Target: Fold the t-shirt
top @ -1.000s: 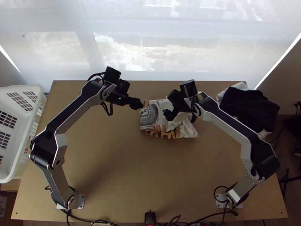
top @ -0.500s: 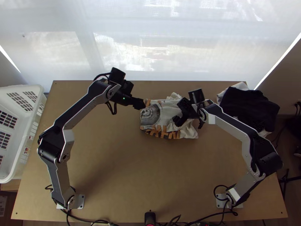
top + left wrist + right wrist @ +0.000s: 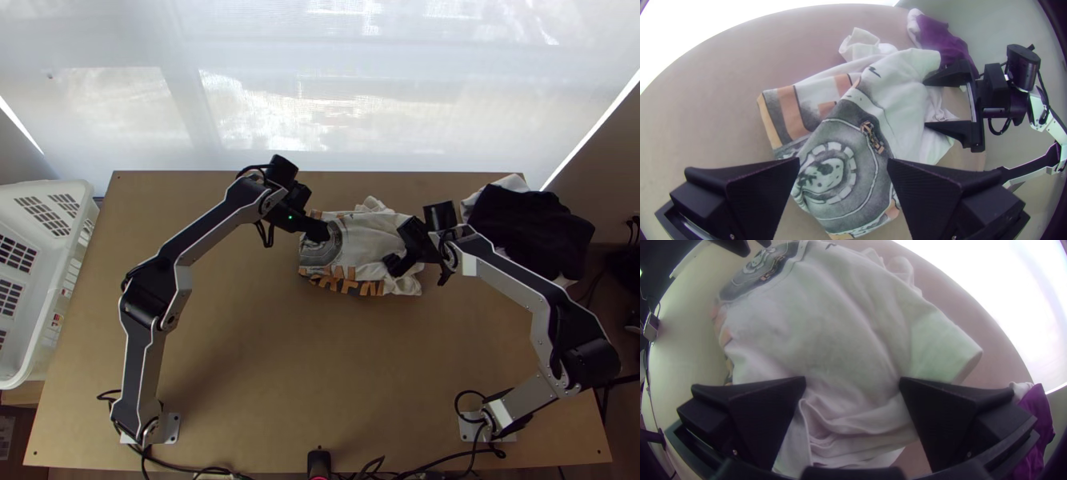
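In the top view my left gripper [image 3: 320,230] is over the left end of the t-shirt [image 3: 364,240], and my right gripper [image 3: 400,262] is over its right part. The white shirt with grey and orange print lies bunched and partly folded over itself near the table's far side. In the left wrist view my left gripper [image 3: 843,162] stands open above the round grey print of the shirt [image 3: 902,84]. In the right wrist view my right gripper [image 3: 852,381] is open above wrinkled white cloth [image 3: 831,320], with folds between its fingers.
A dark garment [image 3: 528,228] with white cloth under it lies at the table's far right corner. A white basket [image 3: 48,192] stands beyond the table's left edge. Cables run along the near edge of the table [image 3: 280,384].
My left gripper has moved right, over the shirt's printed end. My right gripper has shifted right and slightly nearer, uncovering the middle of the shirt.
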Controlling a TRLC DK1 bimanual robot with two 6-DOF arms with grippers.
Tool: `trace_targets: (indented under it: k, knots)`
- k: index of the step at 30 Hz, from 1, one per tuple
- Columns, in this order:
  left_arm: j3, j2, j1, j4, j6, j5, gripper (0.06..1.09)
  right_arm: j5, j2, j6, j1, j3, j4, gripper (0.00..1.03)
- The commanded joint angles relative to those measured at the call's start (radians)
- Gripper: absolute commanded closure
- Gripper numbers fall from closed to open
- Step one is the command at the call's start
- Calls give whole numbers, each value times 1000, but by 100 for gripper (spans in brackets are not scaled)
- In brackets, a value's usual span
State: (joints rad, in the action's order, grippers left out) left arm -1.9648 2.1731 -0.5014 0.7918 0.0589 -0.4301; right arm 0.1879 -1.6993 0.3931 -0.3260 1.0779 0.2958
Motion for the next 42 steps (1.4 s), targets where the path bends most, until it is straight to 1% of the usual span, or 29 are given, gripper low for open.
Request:
trace_targets:
  k: [1, 17, 21, 25, 28, 33, 35, 38, 42]
  knots:
    - [-46, 100, -31, -9, -2, 5, 13, -2, -19, -17, 10, -22, -26, 5]
    - [-49, 194, -23, 0, -24, 36, 13, -4, -54, -33, 10, -32, -58, 5]
    - [-49, 140, -20, 6, -24, 36, 13, -4, 10, -65, 10, -13, -58, 5]
    - [-51, 59, -14, 18, -16, 36, 13, -5, 98, -66, -10, 31, -63, 5]
    - [-51, -9, 0, 47, -11, 34, 13, -48, 148, -63, -50, 66, -58, 5]
    - [-42, -139, 40, 96, -8, 34, 13, -104, 167, -25, -136, 83, -4, 5]
    - [-20, -199, 66, 112, -8, 36, 13, -105, 167, 15, -197, 62, 29, 5]
    - [35, -288, 112, 113, -10, 36, 13, -134, 171, 67, -281, -13, 34, 5]
    - [119, -378, 169, 115, -14, 36, 13, -151, 188, 96, -357, -95, 19, 5]
